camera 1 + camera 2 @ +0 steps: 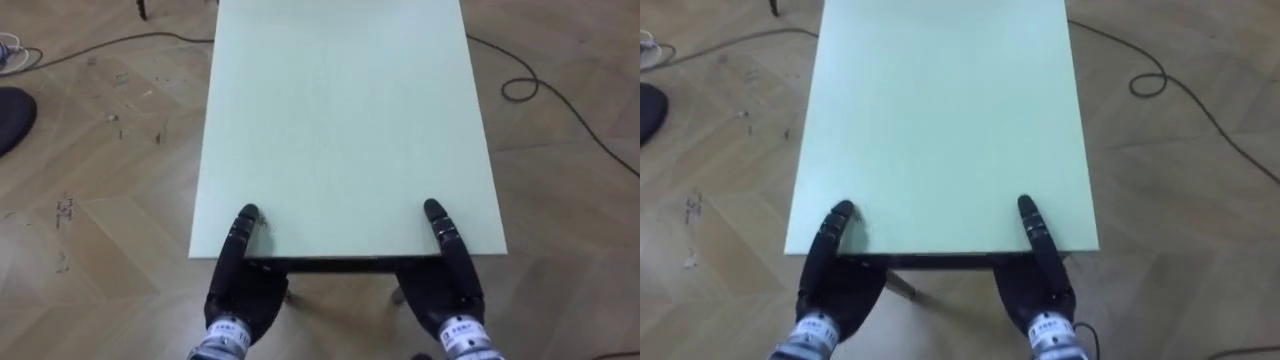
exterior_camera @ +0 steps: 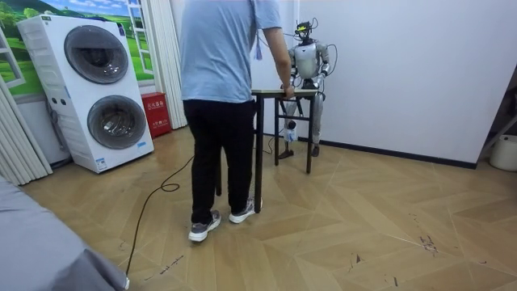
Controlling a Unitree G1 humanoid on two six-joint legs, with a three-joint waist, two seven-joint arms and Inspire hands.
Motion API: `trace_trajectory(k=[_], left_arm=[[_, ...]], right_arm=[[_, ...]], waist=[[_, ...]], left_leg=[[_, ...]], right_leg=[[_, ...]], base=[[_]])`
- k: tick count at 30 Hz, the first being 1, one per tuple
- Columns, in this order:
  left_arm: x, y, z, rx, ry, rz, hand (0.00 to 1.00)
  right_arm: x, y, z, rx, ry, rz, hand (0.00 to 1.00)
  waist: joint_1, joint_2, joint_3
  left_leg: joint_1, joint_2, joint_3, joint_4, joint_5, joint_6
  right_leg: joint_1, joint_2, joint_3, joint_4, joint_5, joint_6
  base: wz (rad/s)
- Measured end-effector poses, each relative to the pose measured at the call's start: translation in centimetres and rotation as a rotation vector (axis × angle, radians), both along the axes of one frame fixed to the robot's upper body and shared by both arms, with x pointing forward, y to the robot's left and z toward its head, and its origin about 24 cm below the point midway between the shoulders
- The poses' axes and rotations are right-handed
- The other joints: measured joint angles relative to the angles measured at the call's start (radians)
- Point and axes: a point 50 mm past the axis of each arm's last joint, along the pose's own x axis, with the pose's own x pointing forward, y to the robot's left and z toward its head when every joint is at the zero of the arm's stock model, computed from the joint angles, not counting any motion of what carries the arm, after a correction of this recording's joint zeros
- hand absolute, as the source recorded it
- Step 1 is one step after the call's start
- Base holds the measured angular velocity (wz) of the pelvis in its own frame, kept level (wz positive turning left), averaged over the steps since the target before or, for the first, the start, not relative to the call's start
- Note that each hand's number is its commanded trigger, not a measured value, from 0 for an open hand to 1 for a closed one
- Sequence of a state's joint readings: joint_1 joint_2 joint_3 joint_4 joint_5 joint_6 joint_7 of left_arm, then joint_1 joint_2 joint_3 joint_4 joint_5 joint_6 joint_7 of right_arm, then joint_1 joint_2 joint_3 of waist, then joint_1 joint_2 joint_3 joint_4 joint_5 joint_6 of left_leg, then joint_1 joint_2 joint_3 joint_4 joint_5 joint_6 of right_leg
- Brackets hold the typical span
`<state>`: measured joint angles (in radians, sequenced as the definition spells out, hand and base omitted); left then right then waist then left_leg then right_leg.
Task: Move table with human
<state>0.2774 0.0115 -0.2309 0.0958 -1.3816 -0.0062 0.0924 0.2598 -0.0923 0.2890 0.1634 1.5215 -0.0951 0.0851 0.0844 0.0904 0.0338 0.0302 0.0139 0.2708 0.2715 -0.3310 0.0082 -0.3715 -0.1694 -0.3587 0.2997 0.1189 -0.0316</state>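
Table (image 1: 350,120) filled mid-frame, person (image 2: 218,81) holding its far end. Left hand (image 1: 245,292) and right hand (image 1: 445,290) clamped the bottom edge, thumbs on top. Carrying, I'd say; next, matched steps!

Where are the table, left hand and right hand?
table (image 1: 340,110): left eye view, bare middle of the top.
left hand (image 1: 245,295): left eye view, middle of the hand.
right hand (image 1: 440,295): left eye view, middle of the hand.
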Motion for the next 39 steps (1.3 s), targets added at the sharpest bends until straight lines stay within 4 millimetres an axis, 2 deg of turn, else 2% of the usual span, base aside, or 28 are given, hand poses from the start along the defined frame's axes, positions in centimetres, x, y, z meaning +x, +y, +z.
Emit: trace_trajectory(k=[2,3,4,5,6,7,8,9,10,11,12,13,14,15,16,17,18,19,21,29,31,35,39], left_arm=[[-0.1,-0.1,-0.1,0.000,0.005,-0.009,1.00],[-0.1,-0.1,-0.1,0.001,0.006,-0.011,1.00],[-0.1,-0.1,-0.2,0.003,0.009,-0.014,1.00],[-0.2,-0.1,-0.2,0.005,0.010,-0.016,1.00],[-0.2,-0.2,-0.3,0.019,0.014,-0.027,1.00],[-0.3,-0.4,-0.4,0.034,0.016,-0.048,1.00],[-0.3,-0.4,-0.4,0.039,0.015,-0.054,1.00],[-0.4,-0.3,-0.4,0.049,0.016,-0.056,1.00],[-0.7,-0.1,-0.6,0.048,0.019,-0.050,1.00],[-0.8,-0.1,-0.6,0.046,0.021,-0.046,1.00],[-0.9,-0.1,-0.7,0.045,0.023,-0.045,1.00],[-0.9,-0.1,-0.7,0.048,0.024,-0.044,1.00],[-1.0,0.0,-0.7,0.051,0.024,-0.041,1.00],[-1.1,0.3,-0.7,0.056,0.020,-0.033,1.00],[-1.0,0.4,-0.6,0.064,0.013,-0.032,1.00],[-1.0,0.5,-0.5,0.067,0.008,-0.031,1.00],[-0.9,0.7,-0.4,0.074,0.000,-0.027,1.00],[-0.9,0.8,-0.4,0.077,-0.004,-0.020,1.00],[-0.9,0.9,-0.3,0.082,-0.009,-0.016,1.00],[-1.0,0.9,-0.2,0.086,-0.021,-0.012,1.00],[-1.3,0.9,-0.3,0.082,-0.027,-0.013,1.00],[-1.8,1.2,-0.5,0.087,-0.023,0.007,1.00],[-2.0,1.1,-0.6,0.089,-0.023,0.016,1.00]], right_arm=[[-0.2,-0.1,-0.1,0.003,0.008,-0.005,1.00],[-0.3,-0.2,-0.2,0.004,0.012,-0.005,1.00],[-0.5,-0.1,-0.3,0.011,0.018,-0.013,1.00],[-0.6,-0.2,-0.3,0.014,0.022,-0.021,1.00],[-1.0,-0.6,-0.6,0.012,0.037,-0.036,1.00],[-1.6,-0.8,-0.9,0.021,0.053,-0.051,1.00],[-1.7,-0.8,-0.9,0.028,0.059,-0.056,1.00],[-1.9,-0.8,-1.0,0.036,0.065,-0.059,1.00],[-1.9,-0.7,-1.0,0.035,0.067,-0.052,1.00],[-1.9,-0.7,-1.0,0.033,0.067,-0.048,1.00],[-2.0,-0.7,-1.1,0.035,0.071,-0.047,1.00],[-2.1,-0.6,-1.1,0.043,0.078,-0.047,1.00],[-2.1,-0.5,-1.1,0.045,0.080,-0.045,1.00],[-2.1,-0.2,-1.1,0.050,0.082,-0.038,1.00],[-2.1,-0.1,-1.1,0.053,0.081,-0.035,1.00],[-2.0,0.0,-1.1,0.056,0.078,-0.033,1.00],[-1.9,0.2,-1.0,0.061,0.074,-0.030,1.00],[-1.9,0.4,-1.0,0.061,0.071,-0.028,1.00],[-1.8,0.6,-0.9,0.061,0.068,-0.030,1.00],[-1.8,0.7,-0.8,0.057,0.052,-0.038,1.00],[-1.8,0.6,-0.8,0.052,0.045,-0.032,1.00],[-1.9,1.0,-0.8,0.052,0.046,-0.013,1.00],[-1.9,1.2,-0.8,0.052,0.044,-0.002,1.00]], waist=[[-0.020,-0.010,-0.0006],[-0.033,-0.014,-0.0004],[-0.051,-0.025,0.0002],[-0.060,-0.032,0.0008],[-0.080,-0.037,0.0010],[-0.089,-0.044,-0.0019],[-0.086,-0.053,-0.0029],[-0.075,-0.066,-0.0043],[-0.070,-0.069,-0.0040],[-0.068,-0.071,-0.0039],[-0.060,-0.077,-0.0022],[-0.049,-0.085,-0.0024],[-0.046,-0.087,-0.0040],[-0.037,-0.097,-0.0059],[-0.017,-0.097,-0.0058],[-0.008,-0.099,-0.0058],[0.012,-0.102,-0.0063],[0.027,-0.105,-0.0068],[0.025,-0.108,-0.0071],[0.031,-0.119,-0.0078],[0.034,-0.119,-0.0078],[0.037,-0.121,-0.0078],[0.061,-0.121,-0.0077]], left_leg=[[-0.017,-0.015,0.005,-0.002,0.015,0.029],[-0.034,-0.022,0.010,-0.002,0.025,0.047],[-0.047,-0.026,0.027,-0.002,0.034,0.062],[-0.051,-0.026,0.045,0.001,0.036,0.067],[-0.053,-0.015,0.090,0.003,0.042,0.071],[-0.048,0.000,0.132,-0.011,0.056,0.069],[-0.043,-0.001,0.148,-0.027,0.067,0.068],[-0.037,0.000,0.180,-0.041,0.080,0.066],[-0.040,0.002,0.189,-0.032,0.080,0.065],[-0.040,0.002,0.191,-0.031,0.080,0.065],[-0.038,0.001,0.194,-0.029,0.083,0.062],[-0.035,0.006,0.200,-0.030,0.087,0.055],[-0.033,0.010,0.203,-0.033,0.090,0.050],[-0.029,0.018,0.210,-0.037,0.096,0.041],[-0.034,0.034,0.215,-0.036,0.104,0.030],[-0.037,0.040,0.217,-0.035,0.108,0.026],[-0.045,0.049,0.223,-0.036,0.113,0.020],[-0.051,0.067,0.223,-0.034,0.116,0.015],[-0.058,0.080,0.224,-0.033,0.119,0.010],[-0.093,0.101,0.219,-0.015,0.127,-0.002],[-0.110,0.106,0.214,-0.006,0.127,-0.002],[-0.120,0.111,0.205,0.003,0.127,-0.003],[-0.141,0.113,0.173,0.018,0.127,-0.002]], right_leg=[[0.001,-0.010,0.002,-0.031,0.047,0.012],[0.001,-0.023,0.009,-0.048,0.084,0.027],[0.002,-0.040,0.015,-0.050,0.103,0.043],[0.001,-0.050,0.017,-0.036,0.100,0.048],[0.001,-0.073,0.011,0.056,0.033,0.063],[0.005,-0.086,0.013,0.191,-0.078,0.063],[0.010,-0.091,0.015,0.247,-0.124,0.060],[0.031,-0.092,0.027,0.322,-0.201,0.059],[0.072,-0.091,0.034,0.341,-0.252,0.068],[0.092,-0.091,0.038,0.337,-0.272,0.071],[0.123,-0.078,0.049,0.307,-0.297,0.080],[0.149,-0.056,0.058,0.254,-0.307,0.081],[0.164,-0.044,0.058,0.221,-0.307,0.081],[0.186,-0.017,0.062,0.151,-0.305,0.078],[0.198,0.015,0.073,0.089,-0.279,0.055],[0.199,0.028,0.077,0.065,-0.263,0.050],[0.201,0.054,0.081,0.023,-0.238,0.039],[0.208,0.073,0.082,-0.016,-0.214,0.030],[0.219,0.088,0.080,-0.059,-0.190,0.023],[0.201,0.103,0.071,-0.080,-0.176,0.006],[0.193,0.100,0.046,-0.081,-0.174,0.003],[0.198,0.102,0.024,-0.090,-0.171,-0.002],[0.202,0.099,-0.005,-0.095,-0.172,-0.004]], base=[[0.34],[0.51],[0.56],[0.74],[0.86],[0.80],[0.41],[0.00],[-0.12],[-0.10],[-0.07],[-0.09],[-0.23],[-0.39],[-0.44],[-0.50],[-0.48],[-0.41],[-0.13],[0.01],[0.07],[0.12],[0.21]])
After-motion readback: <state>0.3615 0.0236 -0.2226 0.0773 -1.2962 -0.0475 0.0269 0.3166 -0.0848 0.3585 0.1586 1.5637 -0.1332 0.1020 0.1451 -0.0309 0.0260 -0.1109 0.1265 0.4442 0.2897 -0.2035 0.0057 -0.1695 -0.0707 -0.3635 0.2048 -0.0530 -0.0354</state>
